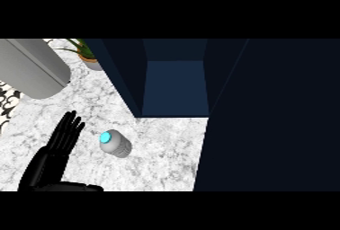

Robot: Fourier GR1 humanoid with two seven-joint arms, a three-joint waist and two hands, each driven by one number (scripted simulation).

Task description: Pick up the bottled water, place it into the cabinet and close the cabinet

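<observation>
The bottle (115,143) stands a little left of the frame's centre on the marble counter (159,161), seen nearly end-on with its blue cap (106,137) toward the upper left. Nothing holds it.

The left hand (61,139) shows at lower left, fingers straight and spread, pointing up the frame; it is just beside the bottle and apart from it. The right hand is not in view.

The cabinet (176,81) stands at upper centre, dark blue, with its opening facing the bottle. The large dark panel filling the right side of the frame looks like its open door (272,117), though I cannot be sure of that.

At upper left are a grey rounded appliance (33,67) and a potted plant (86,54), both well apart from the bottle.

By my reading, the task is at its first step: the pick-up has not begun. The next move calls for a hand to come to the bottle and curl round its body, then carry it up the frame into the opening. The bottle may tip over if nudged from the side.
</observation>
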